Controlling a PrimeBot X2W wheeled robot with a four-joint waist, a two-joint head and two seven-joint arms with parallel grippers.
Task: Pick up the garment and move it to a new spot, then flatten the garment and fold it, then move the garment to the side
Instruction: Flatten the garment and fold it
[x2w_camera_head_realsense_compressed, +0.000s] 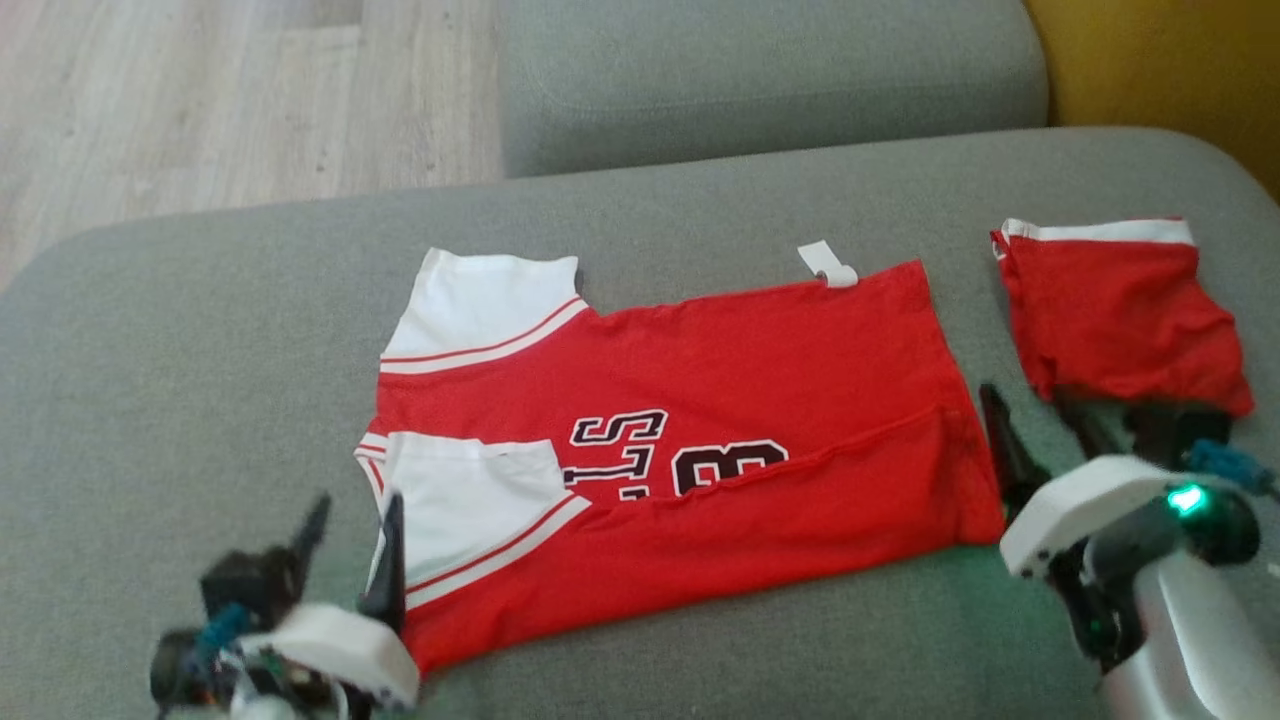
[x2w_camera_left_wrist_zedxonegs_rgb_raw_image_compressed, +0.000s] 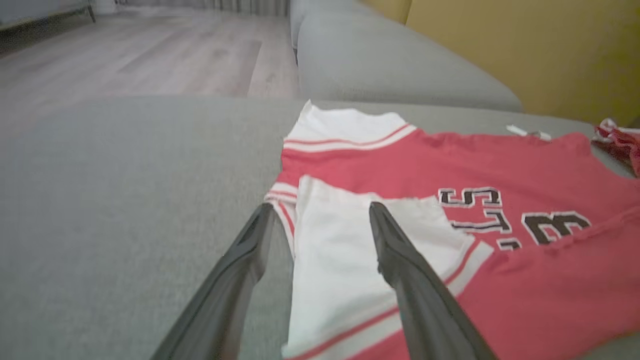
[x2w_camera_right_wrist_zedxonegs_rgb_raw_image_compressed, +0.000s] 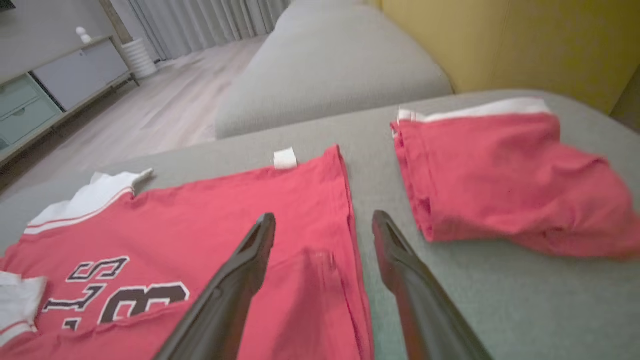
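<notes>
On the grey sofa cushion (x2w_camera_head_realsense_compressed: 150, 330), mid-seat: red jersey (x2w_camera_head_realsense_compressed: 760, 360), lying flat, near long edge folded up over the black lettering. Toward the cushion's right edge, just apart from the jersey: smaller red garment (x2w_camera_head_realsense_compressed: 1120, 310), folded, with a white band. At the jersey's left end: left jaws spread wide, straddling the edge of the white sleeve (x2w_camera_head_realsense_compressed: 470, 500), gripping nothing. At its right hem: right jaws equally spread, empty.

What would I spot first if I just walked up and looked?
The bright red jersey with white sleeves and black lettering, lying half folded in the middle of the grey sofa cushion. Next, a smaller red garment folded to its right. The left gripper and right gripper sit at the jersey's two ends, jaws open.
</notes>
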